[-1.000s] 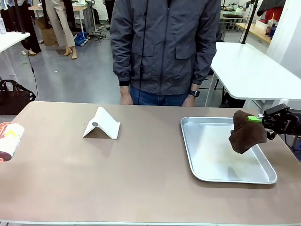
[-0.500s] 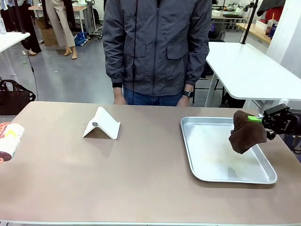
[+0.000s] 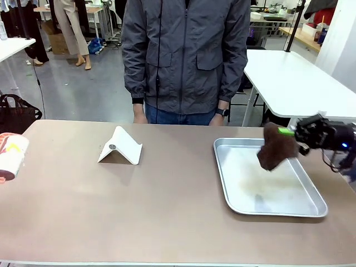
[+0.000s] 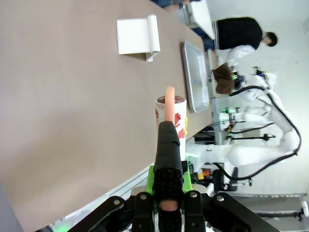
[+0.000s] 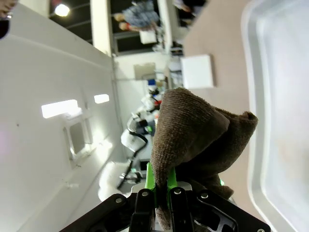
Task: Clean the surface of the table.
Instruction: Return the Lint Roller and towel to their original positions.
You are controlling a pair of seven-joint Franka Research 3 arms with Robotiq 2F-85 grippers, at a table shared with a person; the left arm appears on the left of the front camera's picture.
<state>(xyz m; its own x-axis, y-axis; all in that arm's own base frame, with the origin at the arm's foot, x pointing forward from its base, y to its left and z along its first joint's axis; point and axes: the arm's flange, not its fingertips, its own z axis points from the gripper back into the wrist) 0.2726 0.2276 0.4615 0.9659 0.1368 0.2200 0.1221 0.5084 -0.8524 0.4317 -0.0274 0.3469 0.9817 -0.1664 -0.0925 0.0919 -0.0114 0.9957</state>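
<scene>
Front view: fixed, raised slightly, on the robot's side, facing across the table [image 3: 139, 206] toward a person [image 3: 186, 55] at the far edge; most of the tabletop in frame.

Left wrist view: rolled sideways, close behind its own fingers [image 4: 169, 159], looking along the table [image 4: 72, 106] toward the tray [image 4: 195, 77] and the other arm farther off.

Right wrist view: also rolled, very near the cloth [image 5: 193, 140], the tray [image 5: 280, 96] alongside.

Shared by all three: tray, tabletop, white stand [image 3: 120, 146] [image 4: 137, 36] [image 5: 197, 71].

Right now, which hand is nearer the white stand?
Left. The left hand sits at the table's left edge, closer to the stand; the right hand hangs over the tray.
</scene>
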